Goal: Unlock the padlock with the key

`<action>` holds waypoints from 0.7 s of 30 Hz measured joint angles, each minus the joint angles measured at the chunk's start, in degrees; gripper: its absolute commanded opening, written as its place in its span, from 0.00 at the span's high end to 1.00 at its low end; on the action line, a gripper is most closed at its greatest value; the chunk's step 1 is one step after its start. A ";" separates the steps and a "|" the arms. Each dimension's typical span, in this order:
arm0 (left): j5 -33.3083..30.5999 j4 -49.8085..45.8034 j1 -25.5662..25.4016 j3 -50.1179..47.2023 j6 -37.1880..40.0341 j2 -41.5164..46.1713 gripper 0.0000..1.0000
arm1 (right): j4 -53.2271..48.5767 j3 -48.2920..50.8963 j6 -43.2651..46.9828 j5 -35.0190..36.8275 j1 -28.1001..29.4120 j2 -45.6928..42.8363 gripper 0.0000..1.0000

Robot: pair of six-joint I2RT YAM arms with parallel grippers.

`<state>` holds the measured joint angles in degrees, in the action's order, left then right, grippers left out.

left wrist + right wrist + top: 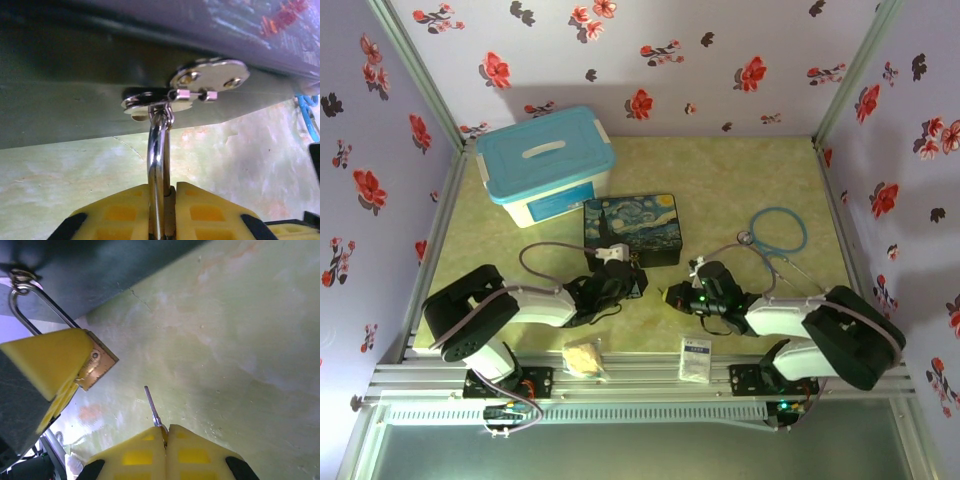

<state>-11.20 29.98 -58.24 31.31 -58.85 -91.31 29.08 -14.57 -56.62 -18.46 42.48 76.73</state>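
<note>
My left gripper (162, 210) was clamped on the padlock (157, 150), which was hooked through the hasp (210, 77) just ahead. My right gripper (166, 437) pinched the key (151, 405), blade pointing ahead-left toward the padlock, not touching it.

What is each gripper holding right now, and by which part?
Left gripper holds the padlock by its brass body. Right gripper pinches the key by its head, blade sticking out.
</note>
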 measured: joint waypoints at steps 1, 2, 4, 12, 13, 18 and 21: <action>-0.02 0.20 0.00 -0.15 -0.48 0.00 1.00 | 0.68 0.07 -0.33 -0.15 0.00 0.42 1.00; -0.07 0.81 0.00 -0.48 -0.98 0.00 1.00 | 1.27 0.07 -0.55 -0.24 0.15 0.70 1.00; -0.22 2.29 0.00 -1.31 -2.25 -0.07 1.00 | 2.08 0.04 -0.66 -0.39 0.35 0.76 1.00; -1.75 6.58 -0.68 -3.50 -7.41 -0.59 1.00 | 7.17 0.04 -2.60 -2.51 0.81 2.14 1.00; -1.95 8.17 -0.74 -4.13 -8.37 -0.59 1.00 | 7.76 0.04 -3.04 -2.89 0.81 2.84 1.00; -2.38 12.74 -0.74 -6.21 -12.04 -0.74 1.00 | 9.79 0.02 -4.11 -4.55 0.81 5.35 1.00; -2.38 16.13 -0.74 -6.71 -13.94 -1.68 1.00 | 10.36 0.00 -4.42 -5.03 0.81 5.77 1.00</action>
<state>-13.58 46.11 -58.98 24.60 -72.79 -92.99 39.44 -14.57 -61.04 -23.49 43.29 82.50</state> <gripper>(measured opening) 0.138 0.064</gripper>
